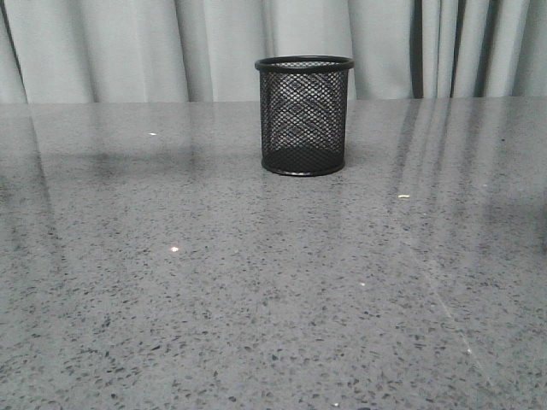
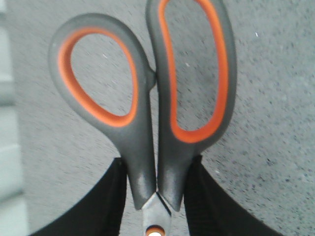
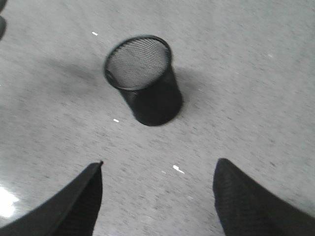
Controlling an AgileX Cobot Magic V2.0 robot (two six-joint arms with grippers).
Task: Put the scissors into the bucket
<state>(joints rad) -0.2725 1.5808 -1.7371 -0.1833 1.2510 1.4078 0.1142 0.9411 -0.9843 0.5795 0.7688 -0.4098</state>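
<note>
The bucket [image 1: 303, 115] is a black wire-mesh cup standing upright on the grey speckled table, at the back centre of the front view. It also shows in the right wrist view [image 3: 145, 81], and I see nothing inside it. My left gripper [image 2: 156, 182] is shut on the scissors [image 2: 147, 98], its black fingers [image 2: 106, 204] pressing both sides of the dark grey handles just above the pivot. The orange-lined loops point away from the wrist. My right gripper [image 3: 158, 189] is open and empty, above the table short of the bucket. Neither gripper shows in the front view.
The grey speckled table [image 1: 256, 299] fills the front view, with pale curtains [image 1: 128, 51] behind it. Small pale specks [image 3: 178, 169] lie on the table between my right gripper and the bucket.
</note>
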